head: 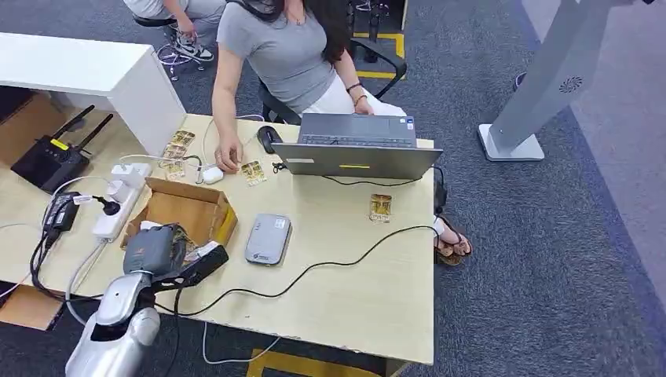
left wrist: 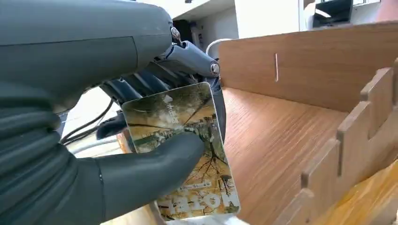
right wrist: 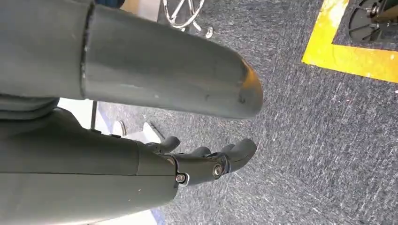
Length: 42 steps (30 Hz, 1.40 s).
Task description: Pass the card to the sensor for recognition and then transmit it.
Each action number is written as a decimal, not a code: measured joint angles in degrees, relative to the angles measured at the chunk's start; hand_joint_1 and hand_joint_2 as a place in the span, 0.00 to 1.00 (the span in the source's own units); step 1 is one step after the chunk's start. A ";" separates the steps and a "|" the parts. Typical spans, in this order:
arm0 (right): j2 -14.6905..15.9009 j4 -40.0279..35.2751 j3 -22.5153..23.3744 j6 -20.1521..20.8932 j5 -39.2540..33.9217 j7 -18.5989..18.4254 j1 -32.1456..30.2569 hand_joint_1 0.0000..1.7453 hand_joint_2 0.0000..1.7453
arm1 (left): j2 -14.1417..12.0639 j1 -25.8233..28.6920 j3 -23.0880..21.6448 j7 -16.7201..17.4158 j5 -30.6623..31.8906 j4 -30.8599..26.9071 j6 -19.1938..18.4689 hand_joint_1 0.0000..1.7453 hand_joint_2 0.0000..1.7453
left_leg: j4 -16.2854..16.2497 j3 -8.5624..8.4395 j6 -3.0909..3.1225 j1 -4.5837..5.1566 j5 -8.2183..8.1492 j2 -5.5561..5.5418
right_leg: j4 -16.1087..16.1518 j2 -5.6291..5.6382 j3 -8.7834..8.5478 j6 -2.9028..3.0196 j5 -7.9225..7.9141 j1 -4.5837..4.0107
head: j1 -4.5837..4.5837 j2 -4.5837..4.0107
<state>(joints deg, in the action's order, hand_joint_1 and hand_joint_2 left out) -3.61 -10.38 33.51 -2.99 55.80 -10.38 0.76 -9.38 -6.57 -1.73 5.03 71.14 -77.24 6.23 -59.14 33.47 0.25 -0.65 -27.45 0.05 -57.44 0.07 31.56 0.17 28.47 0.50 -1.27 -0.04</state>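
From the head view, the left hand point(head: 169, 255) hangs at the open wooden box point(head: 192, 210) on the table point(head: 369, 298), left of the grey sensor point(head: 268, 239); what it holds is hard to make out. The left wrist view settles it: thumb and fingers pinch a printed card point(left wrist: 187, 150) (bottom print blurred) beside the box wall. In the right wrist view, the right hand point(right wrist: 187, 126) hangs over carpet point(right wrist: 319, 140), fingers apart, empty.
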 joint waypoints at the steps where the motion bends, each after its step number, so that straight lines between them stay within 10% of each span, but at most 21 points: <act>1: 0.00 0.00 0.00 0.11 0.31 0.00 0.03 0.00 0.00 | 0.02 -0.76 0.02 -0.09 0.00 0.44 0.39 1.00 1.00 | -0.01 0.00 0.00 0.00 0.01 0.00 | 0.00 -0.01 0.02 0.00 0.00 0.00 | 0.00 0.00; 11: 0.63 -0.09 0.00 1.18 3.01 0.87 0.80 0.00 0.00 | -0.09 -19.41 0.02 -2.54 -1.18 12.26 3.28 1.00 1.00 | -0.01 0.05 0.01 0.00 0.24 -0.12 | -0.01 -0.13 0.00 -0.03 -0.22 -0.01 | 0.02 0.00; 26: 0.74 -0.09 0.68 1.64 5.40 1.18 1.30 0.00 0.00 | 1.40 -49.89 -3.28 1.22 -2.12 24.98 -5.66 1.00 1.00 | -0.11 0.21 0.00 0.00 0.31 -0.03 | -0.01 0.01 0.17 -0.12 -0.38 -0.04 | 0.00 0.00; 42: 0.72 -0.09 1.31 2.58 7.15 0.70 1.66 0.00 0.00 | 2.05 -61.95 -5.62 9.77 5.46 45.11 -1.09 1.00 1.00 | -0.10 0.21 -0.01 -0.02 0.32 -0.01 | -0.05 0.03 0.18 -0.11 -0.38 -0.04 | 0.02 0.00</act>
<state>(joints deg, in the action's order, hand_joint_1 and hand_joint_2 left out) -2.89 -10.47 34.82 -0.42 62.95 -9.68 2.41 -7.32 -68.52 -7.34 14.80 76.61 -32.14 5.14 -59.24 33.68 0.24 -0.68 -27.13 0.04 -57.49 0.10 31.75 0.06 28.09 0.46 -1.25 -0.04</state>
